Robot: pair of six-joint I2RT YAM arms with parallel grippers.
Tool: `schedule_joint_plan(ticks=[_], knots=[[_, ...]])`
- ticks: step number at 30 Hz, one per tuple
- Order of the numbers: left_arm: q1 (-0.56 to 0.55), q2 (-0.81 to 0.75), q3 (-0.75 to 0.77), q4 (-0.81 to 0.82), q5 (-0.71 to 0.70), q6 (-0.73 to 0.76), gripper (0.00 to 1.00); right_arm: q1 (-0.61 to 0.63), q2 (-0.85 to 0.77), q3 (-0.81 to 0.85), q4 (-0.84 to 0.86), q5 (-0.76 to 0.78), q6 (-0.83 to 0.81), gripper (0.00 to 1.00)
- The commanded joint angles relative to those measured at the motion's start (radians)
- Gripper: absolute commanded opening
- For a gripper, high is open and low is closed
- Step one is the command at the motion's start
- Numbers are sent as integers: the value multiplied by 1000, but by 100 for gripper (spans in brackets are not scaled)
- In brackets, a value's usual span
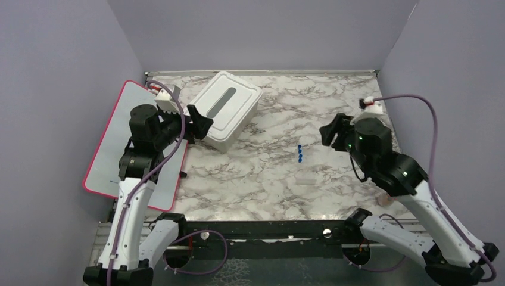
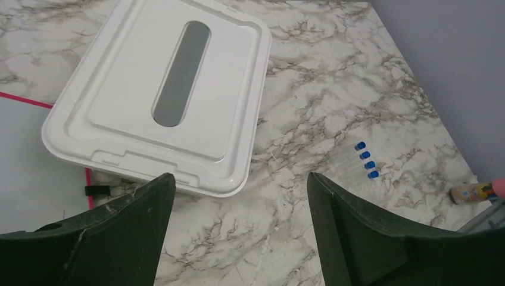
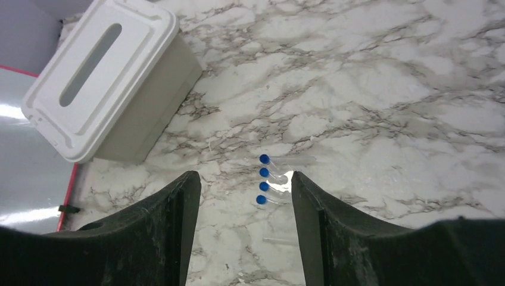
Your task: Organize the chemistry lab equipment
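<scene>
The left fingers (image 2: 119,238) stood wide and empty near the white-lidded beige rectangular tub (image 3: 152,98). The right fingers (image 3: 357,238) stood part open, empty, over four clear blue-capped tubes (image 3: 264,172) lying side by side on the marble surface (image 1: 286,196).

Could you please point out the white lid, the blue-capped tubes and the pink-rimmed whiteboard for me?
white lid (image 2: 128,101): left wrist view, flat panel beside its grey slot.
blue-capped tubes (image 3: 264,172): right wrist view, second cap from the top.
pink-rimmed whiteboard (image 1: 108,159): top external view, bare surface near its left rim.
</scene>
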Motion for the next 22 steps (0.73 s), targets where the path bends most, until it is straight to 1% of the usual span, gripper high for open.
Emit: schedule_joint_plan(ticks=[1, 3, 6, 8, 11, 14, 22], knots=[[-3, -119, -23, -40, -86, 24, 85, 4, -160, 40, -193, 114, 21, 63], [-3, -169, -25, -64, -198, 11, 87, 6, -215, 60, -217, 126, 18, 67], [-3, -231, -15, -125, -385, -16, 88, 7, -256, 93, -230, 122, -7, 72], [-2, -269, -17, -159, -460, -27, 89, 6, -265, 116, -243, 122, -18, 72], [-3, -312, -18, -199, -477, -25, 92, 5, -272, 134, -259, 131, -20, 73], [-3, -319, 1, -239, -478, -23, 94, 4, -281, 134, -263, 133, -22, 75], [-6, -311, 11, -264, -446, -16, 99, 5, -288, 121, -275, 139, 0, 85]])
